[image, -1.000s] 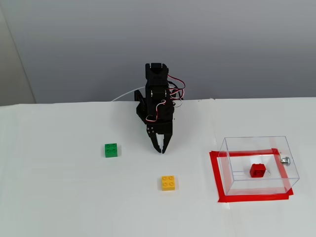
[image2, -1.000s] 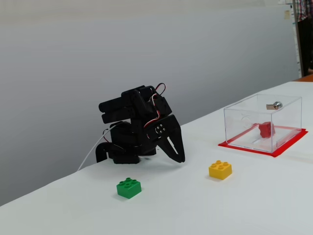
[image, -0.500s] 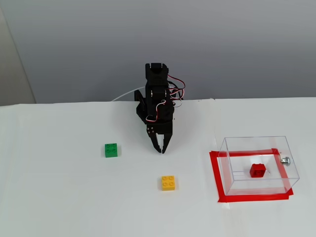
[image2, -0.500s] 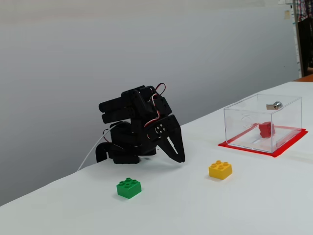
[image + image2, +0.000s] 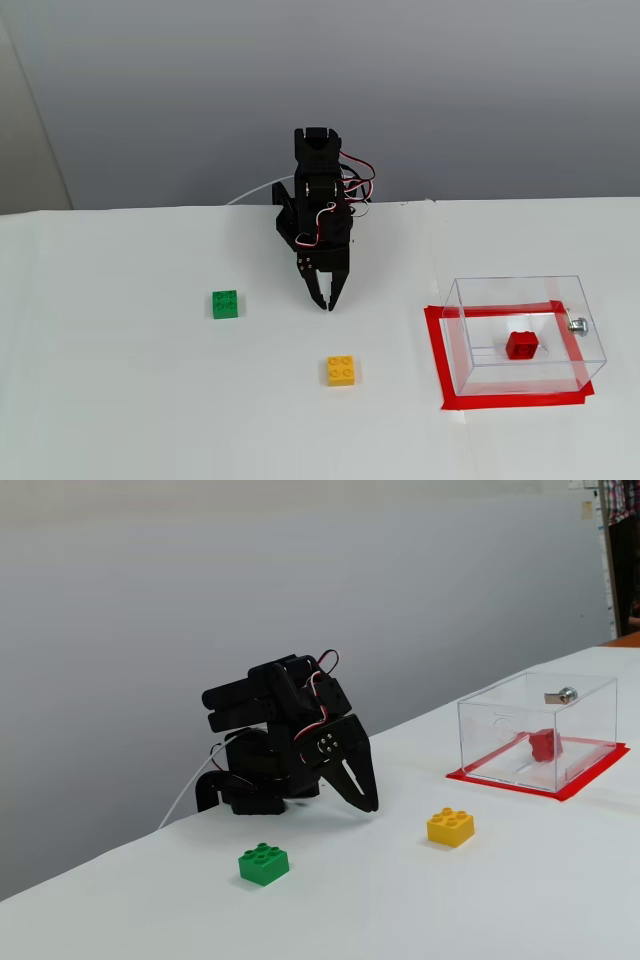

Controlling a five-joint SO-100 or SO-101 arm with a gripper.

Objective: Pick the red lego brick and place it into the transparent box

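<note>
The red lego brick (image 5: 521, 345) (image 5: 544, 744) lies on the floor of the transparent box (image 5: 470, 345) (image 5: 500, 735), which stands at the right in both fixed views. My black arm is folded near the table's back edge. Its gripper (image 5: 326, 303) (image 5: 371, 804) points down at the table, shut with nothing in it, far to the left of the box.
A red tape outline (image 5: 437, 360) (image 5: 590, 777) frames the box. A yellow brick (image 5: 342, 370) (image 5: 451, 826) lies in front of the gripper, and a green brick (image 5: 225, 303) (image 5: 264, 863) lies to its left. A small metal knob (image 5: 577, 323) (image 5: 566, 694) sits on the box's wall.
</note>
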